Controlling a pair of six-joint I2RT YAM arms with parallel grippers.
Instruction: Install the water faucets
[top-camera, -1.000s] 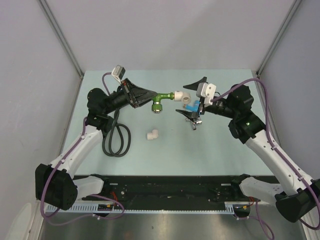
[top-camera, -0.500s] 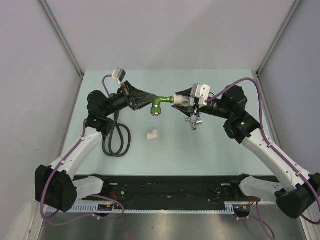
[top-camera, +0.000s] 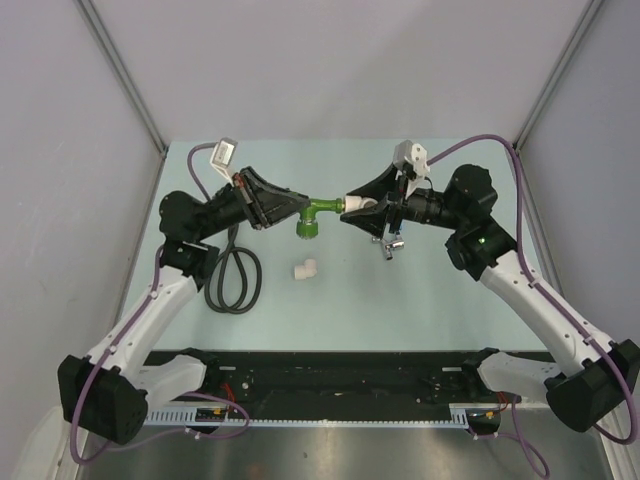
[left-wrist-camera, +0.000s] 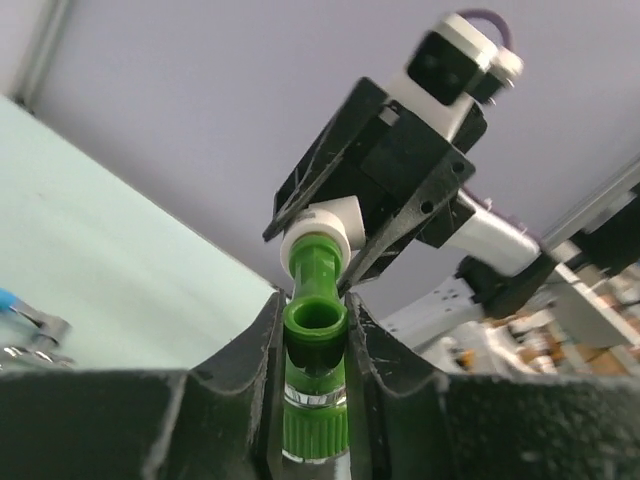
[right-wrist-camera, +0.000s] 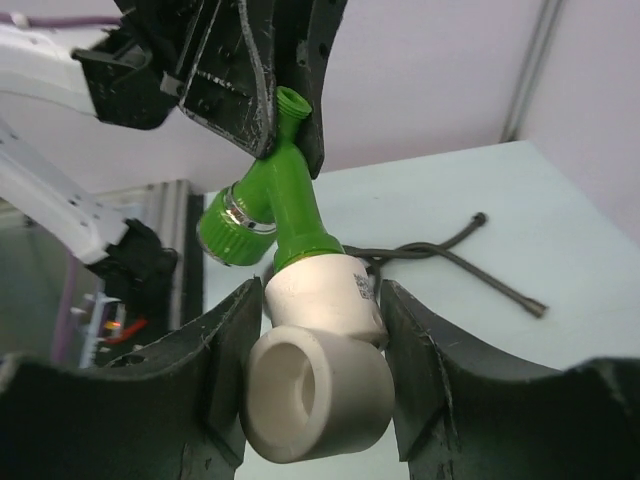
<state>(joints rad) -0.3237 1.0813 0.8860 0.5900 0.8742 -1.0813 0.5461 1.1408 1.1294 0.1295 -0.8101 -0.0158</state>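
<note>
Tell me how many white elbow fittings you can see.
2. One fitting is clamped in the right gripper, joined to the green faucet that the left gripper holds. The other fitting lies loose on the table, near the black hose.

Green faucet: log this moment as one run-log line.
left gripper: shut on green faucet | right gripper: shut on white elbow fitting | faucet end inside fitting

Green faucet (top-camera: 312, 212) aloft, horizontal, end inside white elbow (top-camera: 358, 207); chrome faucet (top-camera: 388, 243) lying on table (top-camera: 420, 290).

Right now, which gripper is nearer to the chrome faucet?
Right. The right gripper is beside the chrome faucet; the left gripper is farther left, past the green faucet.
</note>
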